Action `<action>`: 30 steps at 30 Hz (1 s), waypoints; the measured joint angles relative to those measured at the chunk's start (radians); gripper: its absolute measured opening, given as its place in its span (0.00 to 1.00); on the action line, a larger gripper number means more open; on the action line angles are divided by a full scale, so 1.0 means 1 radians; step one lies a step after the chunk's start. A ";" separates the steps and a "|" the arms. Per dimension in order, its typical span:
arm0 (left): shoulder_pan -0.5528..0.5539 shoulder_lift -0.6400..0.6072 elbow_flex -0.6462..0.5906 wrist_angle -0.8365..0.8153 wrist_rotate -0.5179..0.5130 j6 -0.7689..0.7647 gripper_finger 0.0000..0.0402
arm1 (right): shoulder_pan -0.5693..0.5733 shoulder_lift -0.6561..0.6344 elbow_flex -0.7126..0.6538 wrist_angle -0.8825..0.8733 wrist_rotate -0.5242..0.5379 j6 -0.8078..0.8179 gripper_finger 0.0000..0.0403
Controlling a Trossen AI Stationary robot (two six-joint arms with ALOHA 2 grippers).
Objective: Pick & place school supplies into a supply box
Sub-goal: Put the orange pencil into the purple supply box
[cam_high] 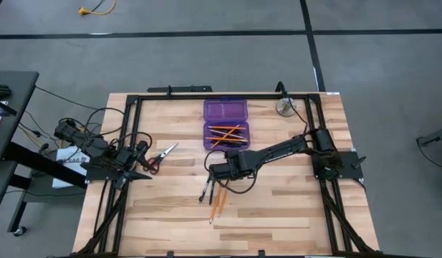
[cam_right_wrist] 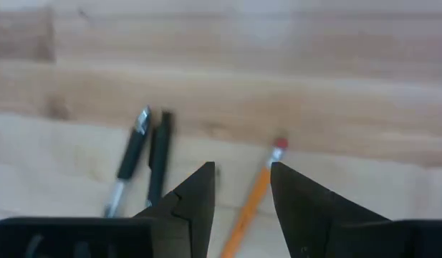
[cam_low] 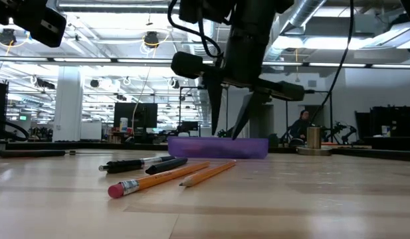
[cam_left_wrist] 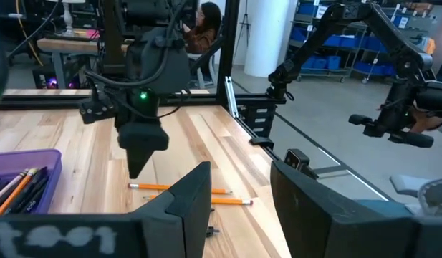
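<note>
1. Right gripper hangs empty above the table, fingers parted, just in front of the box.
2. Beneath it, near the box's front edge: two pens and two pencils on the table.
3. Box lies open, with orange pencils inside.
4. Scissors lie left of the box.
5. Left gripper waits beside the scissors, fingers parted, empty.

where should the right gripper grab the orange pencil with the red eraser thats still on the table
Grip the orange pencil across its thin shaft, a little below the red eraser, coming straight down from above. It lies flat on the table with bare wood on either side, and the right gripper, fingers open, already hangs over it, so they would likely close across its width. The black pens lie apart from it.
</note>
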 joint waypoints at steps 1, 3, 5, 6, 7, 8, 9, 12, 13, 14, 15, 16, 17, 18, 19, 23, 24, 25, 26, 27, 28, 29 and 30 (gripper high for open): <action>0.000 0.000 0.000 0.000 0.000 0.000 0.33 | -0.001 0.000 0.000 0.002 0.006 0.000 0.32; 0.000 0.000 0.000 0.002 0.000 0.000 0.33 | 0.000 0.000 0.000 0.001 0.015 -0.001 0.32; 0.000 0.000 -0.002 0.005 0.001 0.001 0.33 | 0.000 0.000 0.000 0.002 0.016 0.001 0.32; 0.000 0.000 -0.002 0.005 0.002 0.000 0.33 | -0.001 0.000 0.000 0.001 0.016 0.003 0.32; 0.000 0.000 -0.002 0.005 0.003 0.000 0.33 | -0.003 0.000 0.000 0.001 0.016 0.003 0.32; 0.000 0.000 -0.002 0.005 0.003 0.000 0.33 | -0.003 0.000 0.000 0.001 0.016 0.003 0.32; 0.000 0.000 -0.002 0.005 0.003 0.001 0.33 | -0.003 0.000 0.000 0.001 0.016 0.004 0.32; 0.000 0.000 -0.002 0.004 0.003 0.001 0.33 | -0.004 0.000 0.000 -0.003 0.016 0.004 0.32; 0.000 0.000 -0.002 0.004 0.003 0.001 0.33 | -0.004 0.000 0.000 -0.002 0.016 0.004 0.32; 0.000 0.000 -0.003 0.004 0.003 0.001 0.33 | -0.004 0.000 0.000 -0.003 0.016 0.004 0.32; 0.000 0.000 -0.003 0.004 0.003 0.001 0.33 | -0.004 0.000 0.000 -0.003 0.016 0.004 0.32; 0.000 0.000 -0.003 0.004 0.003 0.001 0.33 | -0.004 0.000 0.000 -0.003 0.016 0.004 0.32; 0.000 0.000 -0.003 0.004 0.003 0.001 0.33 | -0.004 0.000 0.000 -0.003 0.017 0.004 0.32; 0.000 0.000 -0.003 0.003 0.003 0.001 0.33 | -0.004 0.000 0.000 -0.006 0.017 0.005 0.32; 0.000 0.000 -0.003 0.003 0.003 0.001 0.33 | -0.003 0.000 0.000 -0.011 0.017 0.005 0.32; 0.000 0.000 -0.003 0.003 0.003 0.000 0.33 | -0.003 0.000 0.000 -0.022 0.019 0.023 0.32; 0.000 0.000 -0.003 0.003 0.003 0.000 0.33 | -0.003 0.000 0.000 -0.022 0.019 0.023 0.32; 0.000 0.000 -0.003 0.002 0.003 0.000 0.33 | -0.003 0.000 0.000 -0.022 0.019 0.023 0.32; 0.000 0.000 -0.003 0.002 0.003 0.000 0.33 | -0.003 0.000 0.000 -0.022 0.020 0.023 0.32; 0.000 0.000 -0.003 0.002 0.003 0.000 0.33 | -0.003 0.000 0.000 -0.022 0.020 0.023 0.32; 0.000 0.000 -0.003 0.002 0.003 0.000 0.33 | -0.003 0.000 0.000 -0.022 0.020 0.023 0.32; 0.000 0.000 -0.003 0.002 0.003 0.000 0.33 | -0.003 0.000 0.000 -0.022 0.020 0.023 0.32; 0.000 0.000 -0.003 0.002 0.003 0.000 0.33 | -0.003 0.005 0.001 -0.021 0.020 0.023 0.32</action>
